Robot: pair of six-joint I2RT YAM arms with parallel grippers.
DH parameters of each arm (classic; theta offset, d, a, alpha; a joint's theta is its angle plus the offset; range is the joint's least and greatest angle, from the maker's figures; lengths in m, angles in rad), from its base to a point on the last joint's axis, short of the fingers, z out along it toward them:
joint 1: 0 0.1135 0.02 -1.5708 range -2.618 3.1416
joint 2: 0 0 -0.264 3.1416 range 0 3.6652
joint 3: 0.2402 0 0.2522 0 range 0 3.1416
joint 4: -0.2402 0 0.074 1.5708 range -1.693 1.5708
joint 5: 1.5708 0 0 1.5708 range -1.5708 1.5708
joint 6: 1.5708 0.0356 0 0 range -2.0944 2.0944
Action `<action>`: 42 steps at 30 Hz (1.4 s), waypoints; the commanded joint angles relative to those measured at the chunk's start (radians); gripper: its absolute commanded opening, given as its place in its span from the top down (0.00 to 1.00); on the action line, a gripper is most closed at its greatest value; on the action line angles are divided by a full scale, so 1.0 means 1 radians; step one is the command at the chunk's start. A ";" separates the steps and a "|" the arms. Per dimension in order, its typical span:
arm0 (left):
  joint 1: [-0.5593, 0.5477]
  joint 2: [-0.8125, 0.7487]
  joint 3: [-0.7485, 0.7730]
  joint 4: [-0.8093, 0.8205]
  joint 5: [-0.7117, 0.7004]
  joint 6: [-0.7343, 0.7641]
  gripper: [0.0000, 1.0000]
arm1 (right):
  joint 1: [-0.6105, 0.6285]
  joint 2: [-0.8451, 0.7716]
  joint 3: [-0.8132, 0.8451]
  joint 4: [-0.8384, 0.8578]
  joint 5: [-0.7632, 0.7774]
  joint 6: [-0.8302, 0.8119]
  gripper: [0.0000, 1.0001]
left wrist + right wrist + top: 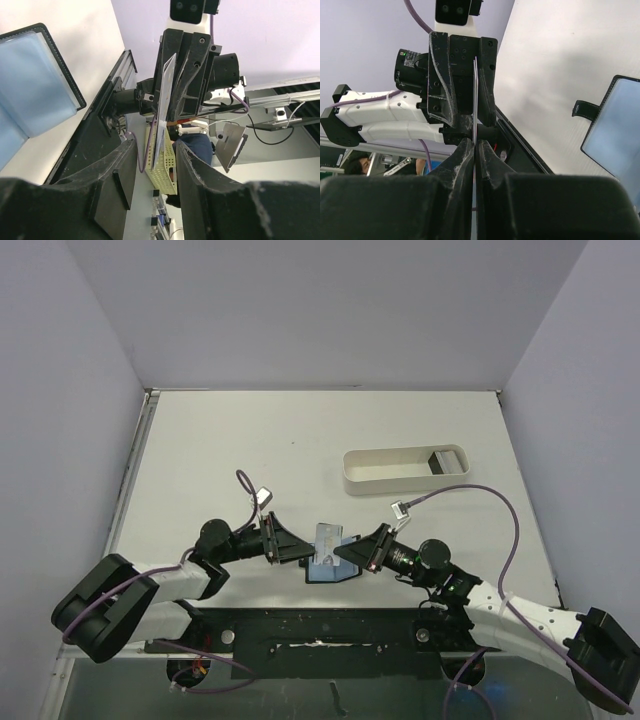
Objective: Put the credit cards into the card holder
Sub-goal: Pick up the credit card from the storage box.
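1. The right pincer [343, 553] sits right of the frame's centre in the top view. It is clamped on a thin pale grey rectangular credit card [327, 538], which it holds up off the white table [250, 440].
2. In the right wrist view the two black fingers [462, 155] are pressed together at the bottom centre. The card rises between them as a thin line seen edge-on.
3. The left pincer [303, 552] faces the right one from the left, tip to tip, with the card between the two.
4. Its jaws stand apart. In the left wrist view the two fingertips [122, 165] at the bottom of the frame leave a clear gap. The card's near edge reaches into that gap, closer to the left-hand fingertip. I cannot tell whether it touches either pad.
5. The small black folding card holder with bluish-grey pockets [322, 574] lies open and flat on the table. In the top view it is just below the card and between the two pincers.
6. Neither pincer touches the holder. It shows at the left edge of the left wrist view and the right edge of the right wrist view.
7. A long white oval tray [380, 480] lies to the upper right of the pincers, well apart from them. There is something dark at its right end, too small to make out.
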 commanded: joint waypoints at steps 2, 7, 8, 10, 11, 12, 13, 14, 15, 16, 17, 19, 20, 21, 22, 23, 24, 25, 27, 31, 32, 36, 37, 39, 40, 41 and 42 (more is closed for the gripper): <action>0.004 0.011 -0.010 0.163 0.002 -0.068 0.64 | 0.010 0.007 -0.009 0.138 0.004 0.018 0.99; 0.004 0.010 -0.011 0.168 0.001 -0.084 0.66 | 0.010 0.007 -0.009 0.133 0.009 0.023 0.99; 0.004 0.010 -0.011 0.172 0.003 -0.088 0.68 | 0.010 0.009 -0.009 0.132 0.011 0.025 0.99; 0.004 0.013 -0.010 0.184 0.009 -0.099 0.70 | 0.010 0.011 -0.009 0.130 0.015 0.027 0.99; 0.004 0.014 -0.011 0.193 0.011 -0.105 0.74 | 0.010 0.013 -0.008 0.132 0.017 0.027 0.99; 0.003 0.017 -0.013 0.204 0.012 -0.114 0.77 | 0.010 0.015 -0.008 0.134 0.017 0.027 0.99; 0.004 0.020 -0.014 0.213 0.015 -0.122 0.79 | 0.010 0.017 -0.006 0.135 0.017 0.028 0.99; 0.004 0.022 -0.014 0.220 0.018 -0.127 0.79 | 0.010 0.021 -0.005 0.136 0.018 0.029 0.99; 0.004 0.025 -0.013 0.220 0.019 -0.134 0.80 | 0.010 0.023 -0.005 0.140 0.017 0.030 0.99; 0.004 0.027 -0.013 0.217 0.022 -0.136 0.80 | 0.010 0.027 -0.003 0.143 0.016 0.032 0.99; 0.005 0.029 -0.014 0.218 0.022 -0.136 0.80 | 0.010 0.030 -0.002 0.146 0.016 0.032 0.99; 0.004 0.031 -0.016 0.218 0.022 -0.135 0.80 | 0.010 0.036 -0.005 0.150 0.017 0.035 0.99; 0.004 0.032 -0.017 0.218 0.021 -0.136 0.80 | 0.011 0.036 -0.007 0.152 0.017 0.037 0.99; 0.005 0.033 -0.019 0.218 0.020 -0.136 0.80 | 0.010 0.038 -0.009 0.156 0.017 0.039 0.99; 0.004 0.033 -0.020 0.219 0.019 -0.136 0.81 | 0.010 0.038 -0.011 0.157 0.017 0.041 0.99; 0.005 0.033 -0.020 0.221 0.020 -0.136 0.85 | 0.010 0.037 -0.013 0.158 0.018 0.042 0.99; 0.005 0.033 -0.020 0.221 0.021 -0.136 0.89 | 0.010 0.034 -0.014 0.156 0.019 0.042 0.99; 0.005 0.032 -0.021 0.221 0.021 -0.136 0.95 | 0.010 0.031 -0.015 0.155 0.019 0.042 0.99; 0.005 0.031 -0.021 0.222 0.020 -0.136 1.00 | 0.010 0.028 -0.015 0.148 0.019 0.042 0.99; 0.005 0.025 -0.022 0.226 0.021 -0.138 1.00 | 0.010 0.030 -0.013 0.138 0.017 0.041 0.94; 0.005 0.022 -0.022 0.225 0.019 -0.138 1.00 | 0.010 0.029 -0.013 0.135 0.017 0.042 0.92; 0.005 0.009 -0.022 0.211 0.019 -0.135 1.00 | 0.009 0.004 -0.006 0.087 0.022 0.036 0.84; 0.006 0.006 -0.022 0.206 0.019 -0.131 1.00 | 0.009 -0.006 0.001 0.060 0.026 0.031 0.81; 0.005 0.002 -0.022 0.194 0.019 -0.124 1.00 | 0.008 -0.027 0.019 0.004 0.035 0.015 0.75; 0.005 -0.001 -0.022 0.188 0.018 -0.119 1.00 | 0.008 -0.033 0.027 -0.016 0.039 0.007 0.74; 0.006 -0.003 -0.023 0.180 0.017 -0.115 1.00 | 0.006 -0.039 0.036 -0.031 0.042 0.003 0.73; 0.006 -0.003 -0.022 0.176 0.017 -0.110 1.00 | 0.007 -0.040 0.040 -0.036 0.043 -0.002 0.73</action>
